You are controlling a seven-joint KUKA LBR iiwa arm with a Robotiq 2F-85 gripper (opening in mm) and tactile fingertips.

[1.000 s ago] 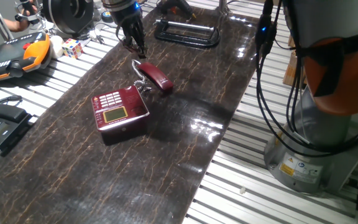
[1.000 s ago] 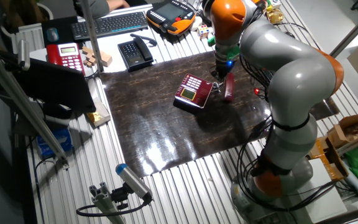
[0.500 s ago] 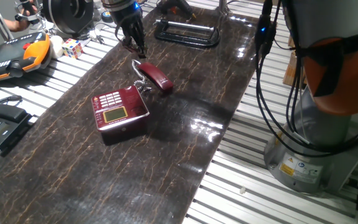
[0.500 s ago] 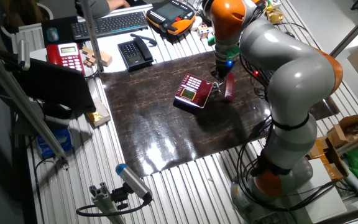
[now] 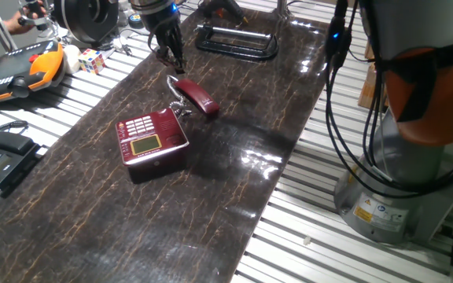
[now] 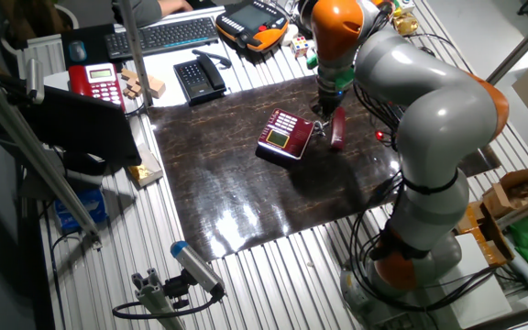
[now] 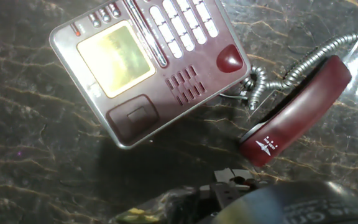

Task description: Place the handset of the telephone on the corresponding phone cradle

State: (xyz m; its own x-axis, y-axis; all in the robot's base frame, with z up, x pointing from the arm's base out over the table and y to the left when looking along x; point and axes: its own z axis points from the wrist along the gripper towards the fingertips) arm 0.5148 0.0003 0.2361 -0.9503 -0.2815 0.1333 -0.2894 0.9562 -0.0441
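Lying off its base, the handset [image 5: 197, 97] rests on the dark surface [image 5: 234, 189] just beside the phone [image 5: 151, 139], joined by its coiled cord [image 7: 294, 71], so nothing is done yet. The cradle [image 7: 179, 78] sits bare. The pincer [image 5: 170, 53] hangs near the handset's far end, holding nothing (pressed together). Grasp, lift and seating all remain.

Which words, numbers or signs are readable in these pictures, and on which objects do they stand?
None can be read as text.
Handset: a small white sign at one end, no legible letters.
Telephone: key markings too blurred; the display is blank.
Sticker on the robot base: too small to read.
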